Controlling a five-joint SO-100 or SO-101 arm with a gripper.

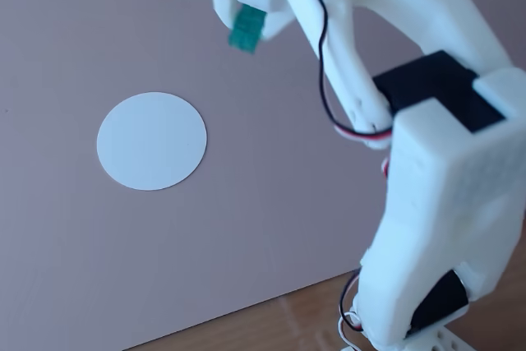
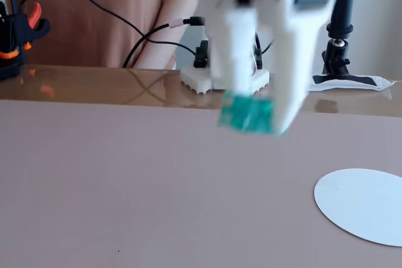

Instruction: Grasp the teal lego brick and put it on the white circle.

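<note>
Teal lego brick point(image 1: 244, 30) is clamped in the end effector point(image 1: 249, 24), raised clear of the surface; the white circle point(image 1: 151, 140) lies well apart, toward the surface's opposite side edge; carry across before lowering.

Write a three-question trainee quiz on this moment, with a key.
1. True or false: the teal lego brick lies on the mat.
2. What does the hand hold?
3. The white circle is: A) bare, B) covered by the brick, C) under the hand.

Key:
1. False; it is lifted clear of the mat.
2. The teal lego brick.
3. A; nothing rests on it in both fixed views.
</note>
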